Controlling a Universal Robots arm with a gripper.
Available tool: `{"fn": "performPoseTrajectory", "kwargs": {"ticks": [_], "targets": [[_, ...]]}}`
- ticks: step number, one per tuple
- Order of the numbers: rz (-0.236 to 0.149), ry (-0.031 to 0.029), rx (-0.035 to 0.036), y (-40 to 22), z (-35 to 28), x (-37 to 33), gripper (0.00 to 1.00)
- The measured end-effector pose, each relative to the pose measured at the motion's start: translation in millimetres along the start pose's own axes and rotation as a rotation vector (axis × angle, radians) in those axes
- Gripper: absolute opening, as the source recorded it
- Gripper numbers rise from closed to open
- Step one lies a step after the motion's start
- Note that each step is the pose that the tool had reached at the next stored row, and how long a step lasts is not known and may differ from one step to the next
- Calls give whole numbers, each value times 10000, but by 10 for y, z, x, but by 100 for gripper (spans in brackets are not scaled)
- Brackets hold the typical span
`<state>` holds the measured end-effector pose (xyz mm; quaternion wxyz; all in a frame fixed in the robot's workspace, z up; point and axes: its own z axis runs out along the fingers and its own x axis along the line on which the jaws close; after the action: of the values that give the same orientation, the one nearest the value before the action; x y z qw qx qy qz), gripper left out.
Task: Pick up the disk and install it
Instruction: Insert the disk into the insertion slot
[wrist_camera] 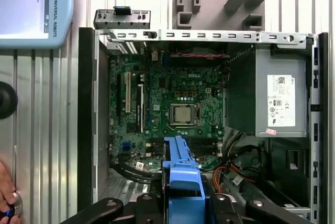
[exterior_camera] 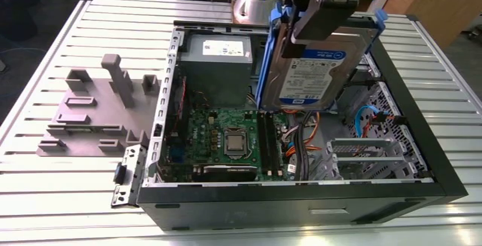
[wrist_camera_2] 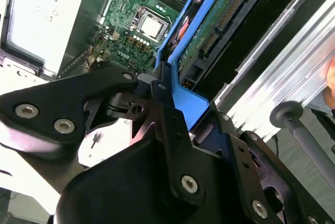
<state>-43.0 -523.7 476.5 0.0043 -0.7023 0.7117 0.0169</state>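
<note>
My gripper (exterior_camera: 320, 17) is shut on the disk (exterior_camera: 316, 71), a silver hard drive with a white-and-blue label in a blue carrier frame. I hold it upright on edge above the open computer case (exterior_camera: 301, 201), over the gap between the power supply and the drive bay. In the first wrist view the blue frame edge of the disk (wrist_camera: 182, 182) stands between my black fingers (wrist_camera: 146, 205), over the motherboard. In the second wrist view the disk is seen edge-on, and my gripper (wrist_camera_2: 167, 103) clamps the blue frame.
Inside the case lie a grey power-supply box (exterior_camera: 218, 60), a green motherboard (exterior_camera: 226, 139) and a metal drive bay (exterior_camera: 369, 156) with coloured cables. A grey fixture block (exterior_camera: 98, 110) sits on the slatted table (exterior_camera: 60, 201). A person's hand (wrist_camera: 6, 195) rests by the case.
</note>
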Motion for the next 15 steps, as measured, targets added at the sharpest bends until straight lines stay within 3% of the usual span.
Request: {"fn": "performPoseTrajectory", "kwargs": {"ticks": [15], "targets": [[1,0,-1,-64,15,218,36]]}}
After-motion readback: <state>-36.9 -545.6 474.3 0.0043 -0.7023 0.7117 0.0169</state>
